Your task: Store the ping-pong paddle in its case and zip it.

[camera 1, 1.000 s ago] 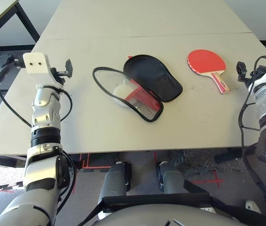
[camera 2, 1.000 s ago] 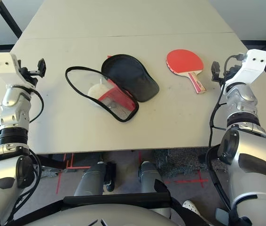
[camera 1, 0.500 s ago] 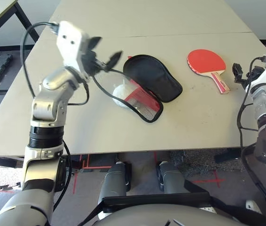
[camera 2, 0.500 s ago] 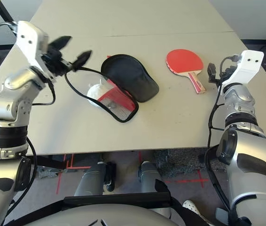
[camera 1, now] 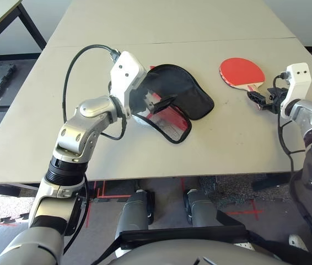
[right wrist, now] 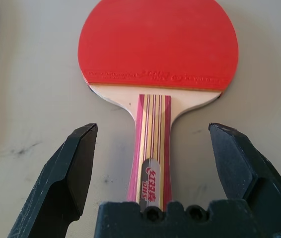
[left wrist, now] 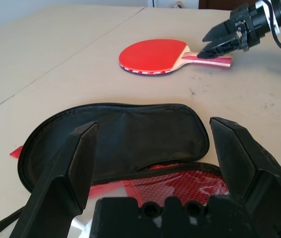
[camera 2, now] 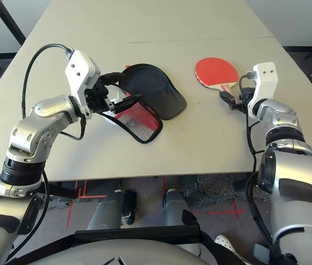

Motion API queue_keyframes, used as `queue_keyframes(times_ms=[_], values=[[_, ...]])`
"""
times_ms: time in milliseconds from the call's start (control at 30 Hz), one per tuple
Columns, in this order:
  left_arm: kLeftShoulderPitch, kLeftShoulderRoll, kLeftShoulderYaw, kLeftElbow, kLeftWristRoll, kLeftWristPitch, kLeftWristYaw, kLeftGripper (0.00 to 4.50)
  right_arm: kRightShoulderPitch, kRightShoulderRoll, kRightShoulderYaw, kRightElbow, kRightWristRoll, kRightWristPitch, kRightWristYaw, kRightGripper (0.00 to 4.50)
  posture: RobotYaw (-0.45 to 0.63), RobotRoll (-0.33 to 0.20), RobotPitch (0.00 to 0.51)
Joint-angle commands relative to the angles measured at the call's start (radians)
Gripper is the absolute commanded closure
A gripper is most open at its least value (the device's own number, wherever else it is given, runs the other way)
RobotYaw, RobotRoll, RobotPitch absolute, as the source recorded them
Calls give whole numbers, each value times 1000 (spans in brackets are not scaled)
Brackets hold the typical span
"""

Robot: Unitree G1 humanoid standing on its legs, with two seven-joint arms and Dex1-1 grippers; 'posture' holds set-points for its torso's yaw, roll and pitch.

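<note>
Barely begun: nothing stored or zipped.
Both claws gape empty; right claw (right wrist: 150,163) straddles the ping-pong paddle (right wrist: 158,49) handle, the case (camera 1: 181,96) open at nine o'clock.

A pale beige worktop (camera 1: 90,149) carries the things, with a seam running across it behind them. The case (camera 1: 181,96) lies open near the middle, black lining up, its red mesh flap spread toward the robot. The paddle (camera 1: 243,74) lies flat well to its right, handle toward the robot.
</note>
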Motion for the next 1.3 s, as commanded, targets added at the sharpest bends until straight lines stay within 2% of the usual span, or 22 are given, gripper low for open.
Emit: queue_keyframes(times_ms=[33, 200, 533, 600, 667, 867, 900, 1300], values=[[17, -2, -18, -27, 13, 20, 1, 0, -42, -4, 33, 8, -30, 81, 3, 40, 41, 0, 141], [23, -5, -18, -44, 19, 33, 8, 0, -74, 2, 60, 40, -63, 174, -30, 40, 68, 0, 147], [23, -6, -14, -54, 31, 45, 11, 0, -72, 48, 74, 67, -92, 184, -49, 40, 77, 0, 152], [22, -5, -13, -57, 32, 47, 12, 0, -74, 57, 73, 73, -93, 189, -56, 409, 85, 0, 156], [24, -2, -12, -62, 32, 51, 12, 0, -74, 63, 70, 78, -93, 191, -66, 963, 90, 0, 160], [32, 7, -6, -79, 32, 66, 15, 0, -73, 64, 60, 81, -92, 195, -78, 3144, 103, 0, 167], [33, 7, -6, -81, 33, 68, 16, 0, -73, 64, 60, 81, -92, 195, -78, 3278, 103, 0, 167], [29, 25, 31, -102, 37, 79, 44, 0, -104, 42, 68, 48, -100, 42, -7, 3278, 130, 0, 174]])
